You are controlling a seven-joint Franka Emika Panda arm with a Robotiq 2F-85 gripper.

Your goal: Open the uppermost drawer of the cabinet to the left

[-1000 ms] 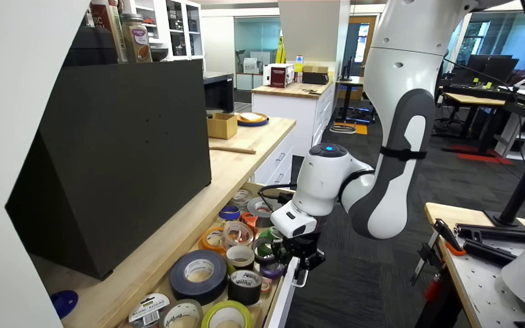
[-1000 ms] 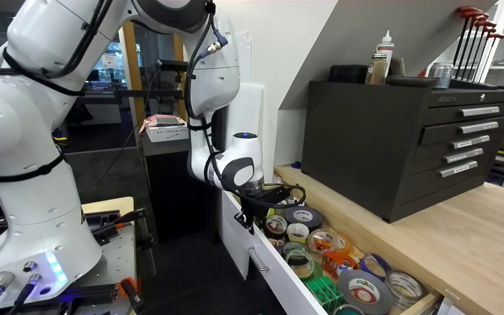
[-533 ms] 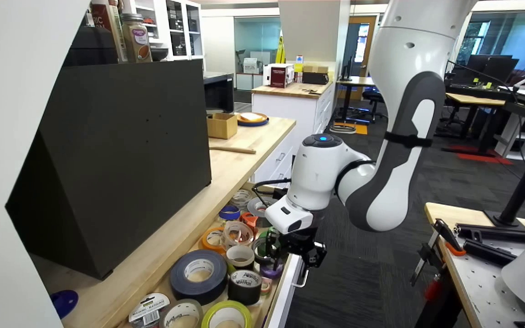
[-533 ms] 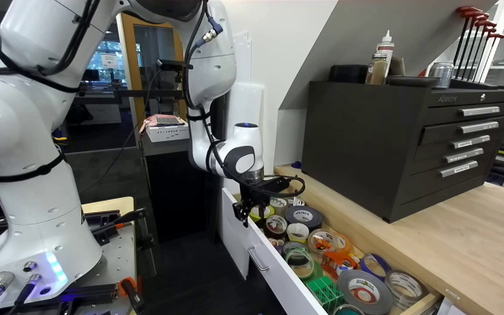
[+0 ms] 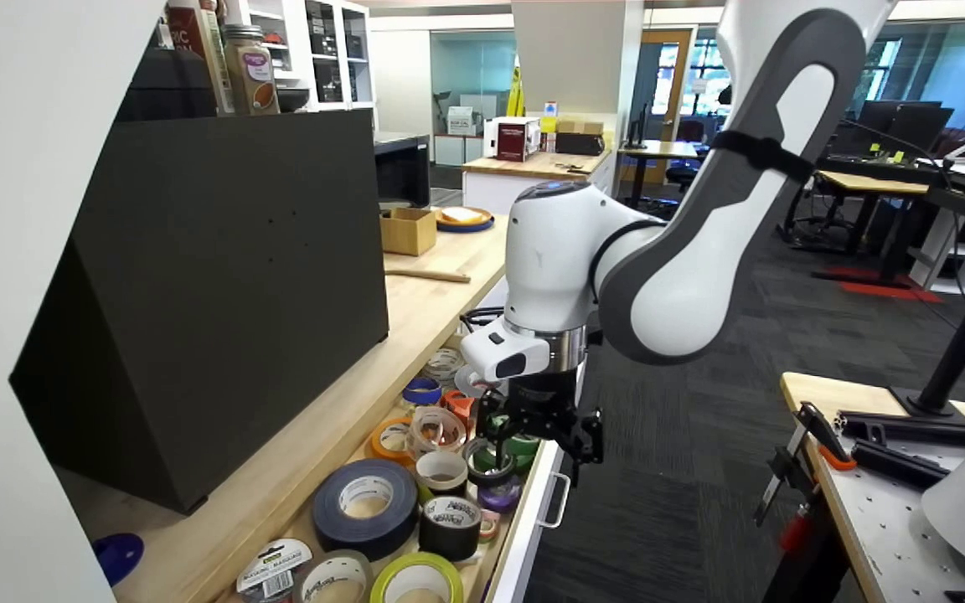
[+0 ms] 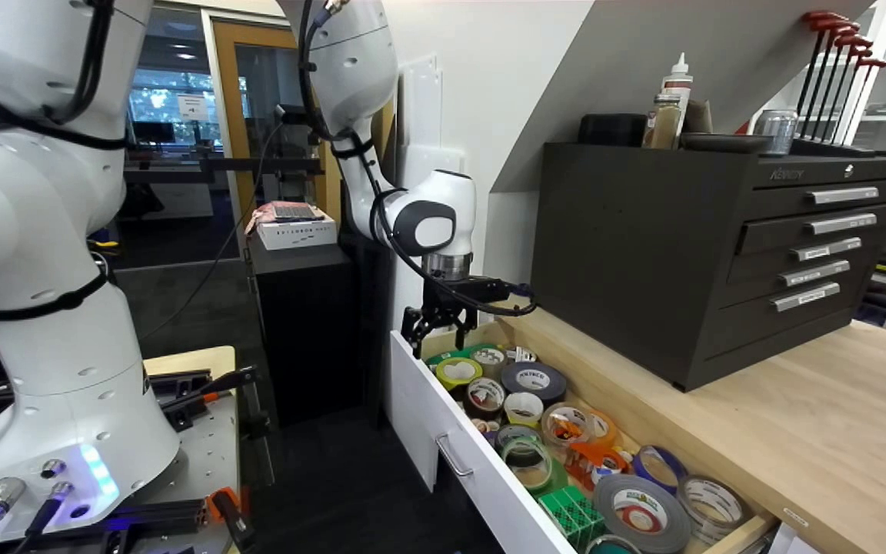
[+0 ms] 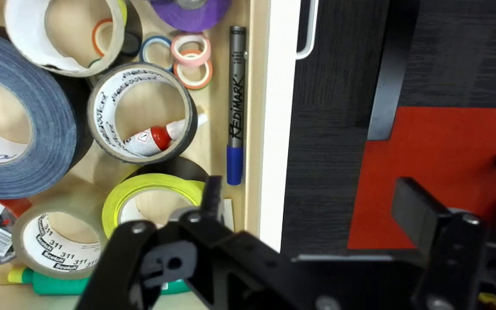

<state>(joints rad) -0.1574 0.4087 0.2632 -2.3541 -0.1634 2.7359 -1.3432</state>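
The uppermost drawer (image 6: 454,419) of the cabinet (image 6: 820,400) stands pulled out, with tape rolls and small clutter inside. Its white front (image 7: 280,107) runs down the wrist view, where part of the metal handle (image 7: 311,30) shows at the top. My gripper (image 7: 312,200) is open with nothing held. Its jaws straddle the line of the white front from above: one finger (image 7: 212,193) is over the drawer's inside, the other over the floor. In both exterior views the gripper (image 5: 539,461) (image 6: 438,346) hovers over the front's top edge.
A big black toolbox (image 6: 627,254) (image 5: 239,293) stands on the wooden countertop. A blue tape roll (image 7: 28,116), a yellow tape roll (image 7: 153,189) and a marker (image 7: 236,103) lie in the drawer. A metal worktable (image 5: 910,511) with clamps faces the cabinet.
My gripper has opened, come off the top edge of the drawer front and risen. The drawer has stayed where it was.
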